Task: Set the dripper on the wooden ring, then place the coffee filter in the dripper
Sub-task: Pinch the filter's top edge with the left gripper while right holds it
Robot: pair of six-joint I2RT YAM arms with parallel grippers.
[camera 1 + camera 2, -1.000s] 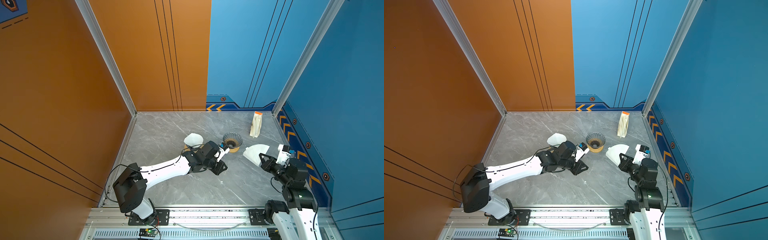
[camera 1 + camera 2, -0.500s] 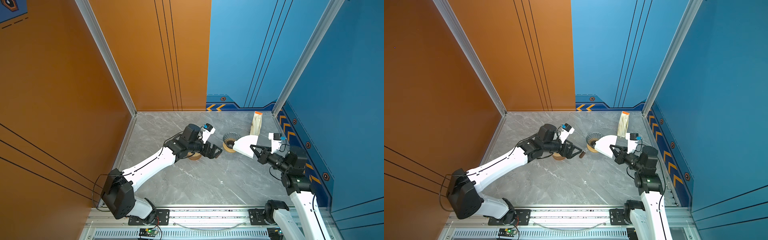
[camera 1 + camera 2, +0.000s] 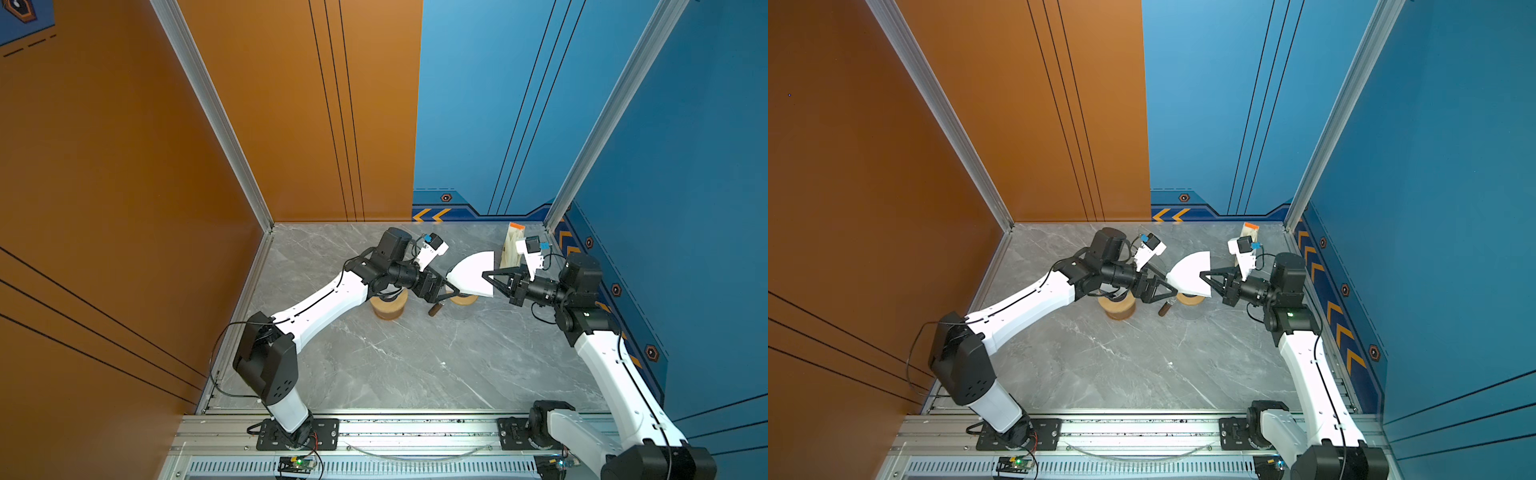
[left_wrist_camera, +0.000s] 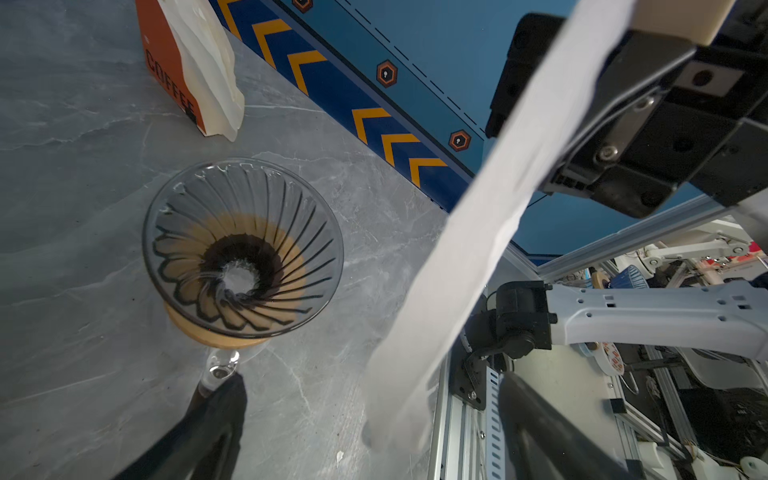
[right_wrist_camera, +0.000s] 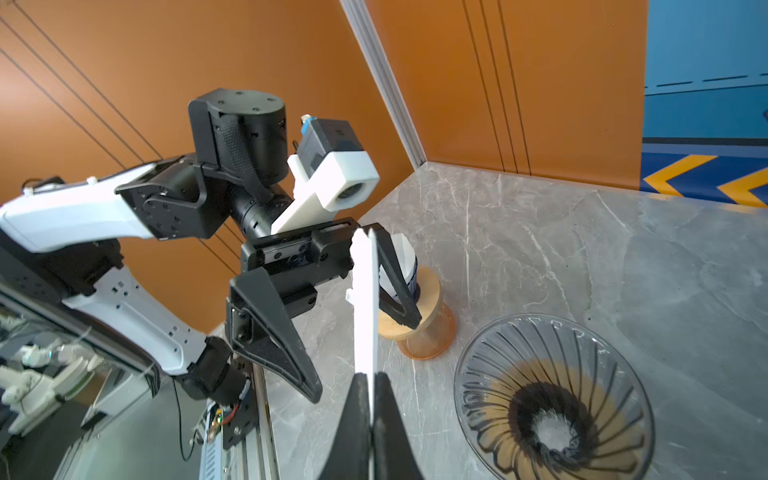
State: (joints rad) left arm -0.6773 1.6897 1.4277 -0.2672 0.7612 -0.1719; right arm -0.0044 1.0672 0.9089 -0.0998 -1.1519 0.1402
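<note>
The only legible word is "COFFEE", in dark capitals down the orange side of the bag [image 4: 166,68] standing on the table [image 4: 75,174] at its far right, just beyond the dripper [image 4: 249,232]. In both top views the same bag [image 3: 512,245] is too small to read.

The rest are signs without words. Orange chevrons [image 4: 384,122] run along the dark blue band at the foot of the right wall, with small hexagon badges [image 4: 387,73] above them. Two more chevrons [image 3: 432,215] mark the far wall's band, pointing left.
</note>
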